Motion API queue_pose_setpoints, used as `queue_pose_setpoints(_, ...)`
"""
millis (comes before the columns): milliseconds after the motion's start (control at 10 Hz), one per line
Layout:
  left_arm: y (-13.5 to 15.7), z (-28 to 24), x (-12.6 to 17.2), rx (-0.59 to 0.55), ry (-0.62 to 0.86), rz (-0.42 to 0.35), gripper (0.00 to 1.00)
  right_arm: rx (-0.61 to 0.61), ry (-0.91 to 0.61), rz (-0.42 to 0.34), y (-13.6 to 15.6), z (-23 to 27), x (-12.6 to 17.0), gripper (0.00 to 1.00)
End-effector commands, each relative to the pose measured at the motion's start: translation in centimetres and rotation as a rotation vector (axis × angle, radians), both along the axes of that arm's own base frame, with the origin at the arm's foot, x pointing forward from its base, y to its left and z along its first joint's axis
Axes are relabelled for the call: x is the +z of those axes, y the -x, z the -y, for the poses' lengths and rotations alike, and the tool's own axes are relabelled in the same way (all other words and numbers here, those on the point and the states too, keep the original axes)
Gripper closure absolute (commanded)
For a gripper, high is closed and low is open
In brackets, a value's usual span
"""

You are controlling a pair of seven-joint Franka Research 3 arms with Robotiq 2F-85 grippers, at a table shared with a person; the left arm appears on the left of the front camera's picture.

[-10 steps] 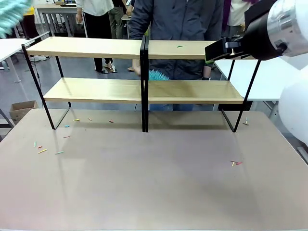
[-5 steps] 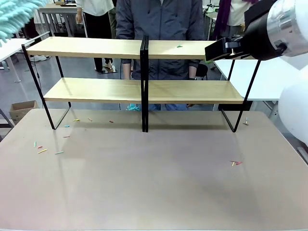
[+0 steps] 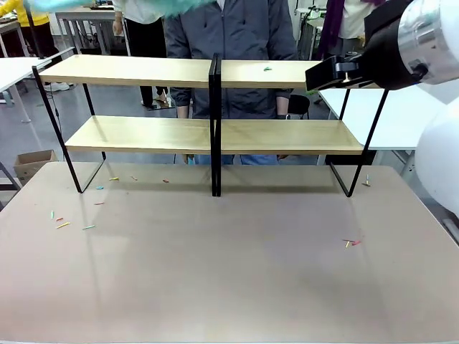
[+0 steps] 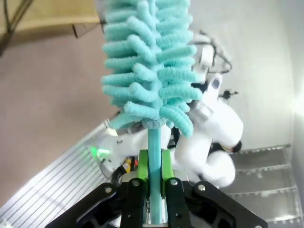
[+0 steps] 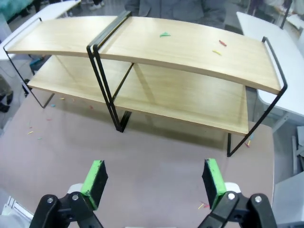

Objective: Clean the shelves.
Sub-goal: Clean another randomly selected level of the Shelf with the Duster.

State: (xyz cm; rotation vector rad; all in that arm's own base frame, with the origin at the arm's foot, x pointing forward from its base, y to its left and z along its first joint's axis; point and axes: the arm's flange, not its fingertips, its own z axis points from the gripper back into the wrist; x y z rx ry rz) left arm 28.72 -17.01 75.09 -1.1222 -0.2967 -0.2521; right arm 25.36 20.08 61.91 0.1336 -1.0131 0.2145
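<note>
The shelves [image 3: 215,135] stand across the far half of the table, two light-wood boards in a thin black frame with a black centre post; the right wrist view looks down on the shelves [image 5: 190,52] from above. A few small coloured bits [image 5: 165,34] lie on the top board. My left gripper [image 4: 154,164] is shut on the thin handle of a teal fluffy duster [image 4: 147,71]. In the front view that duster [image 3: 165,6] is a blurred streak along the top edge, above the shelves. My right gripper [image 5: 153,180] hangs open and empty, high over the table in front of the shelves.
A person [image 3: 237,36] in a grey jacket stands right behind the shelves. The right arm [image 3: 387,43] fills the upper right corner. Coloured bits lie on the table at the left [image 3: 72,223] and right [image 3: 351,243]. White tables [image 3: 401,115] stand beyond.
The teal duster swept from the top left corner rightward along the top of the picture. The person behind the shelves straightened up and shifted left. The right arm stayed still.
</note>
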Motion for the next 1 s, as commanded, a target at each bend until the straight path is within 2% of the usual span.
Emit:
queue_pose_setpoints(0, -6.5, 3.1, 3.5, 0.095, -0.145, -0.016, 0.88, 0.002, -0.003, 0.0, -0.1, 0.0, 0.0, 0.0)
queue_pose_setpoints(100, -7.9, 5.1, 2.1, 0.113, -0.162, -0.001, 0.88, 0.002, -0.003, 0.0, -0.1, 0.0, 0.0, 0.0)
queue_pose_setpoints(200, -8.3, 3.7, -0.2, 0.206, -0.204, -0.039, 0.88, 0.002, -0.003, 0.0, -0.1, 0.0, 0.0, 0.0)
queue_pose_setpoints(300, -6.5, 4.8, 2.7, 0.066, -0.104, 0.022, 0.88, 0.002, -0.003, 0.0, -0.1, 0.0, 0.0, 0.0)
queue_pose_setpoints(500, -6.5, 4.8, 2.7, 0.066, -0.104, 0.022, 0.88, 0.002, -0.003, 0.0, -0.1, 0.0, 0.0, 0.0)
queue_pose_setpoints(600, -8.7, 5.5, 1.6, 0.092, -0.143, 0.021, 0.88, 0.002, -0.003, 0.0, -0.1, 0.0, 0.0, 0.0)
queue_pose_setpoints(700, -11.4, 8.0, 1.7, -0.018, -0.152, 0.046, 0.88, 0.002, -0.003, 0.0, -0.1, 0.0, 0.0, 0.0)
queue_pose_setpoints(800, -14.4, 11.0, 1.7, -0.078, -0.189, 0.038, 0.88, 0.002, -0.003, 0.0, -0.1, 0.0, 0.0, 0.0)
queue_pose_setpoints(900, -16.9, 13.2, 1.8, -0.072, -0.222, 0.029, 0.88, 0.002, -0.003, 0.0, -0.1, 0.0, 0.0, 0.0)
